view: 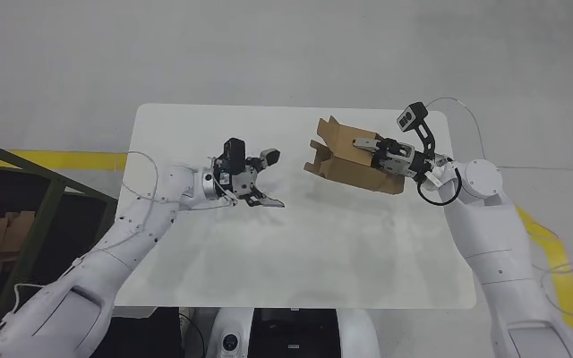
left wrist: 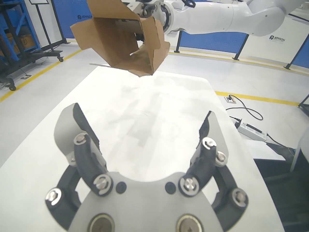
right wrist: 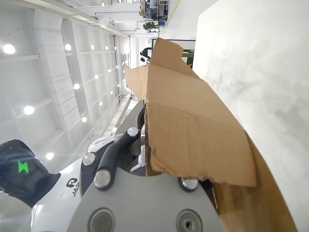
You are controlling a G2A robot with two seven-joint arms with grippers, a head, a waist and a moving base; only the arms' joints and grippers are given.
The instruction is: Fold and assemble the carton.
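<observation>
My R gripper [view: 365,145] is clamped on one wall of the carton [view: 345,163], holding it up over the table [view: 269,259], far-right part, flaps open toward my L side. L gripper [view: 269,179] hangs mid-table, fingers spread wide, well apart from the carton.

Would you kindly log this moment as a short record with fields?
carton: brown, part-formed, flaps open, held over the table's far right part
right gripper: shut on a carton wall
left gripper: open, empty, over the table's middle, facing the carton
table: white, rounded corners
</observation>
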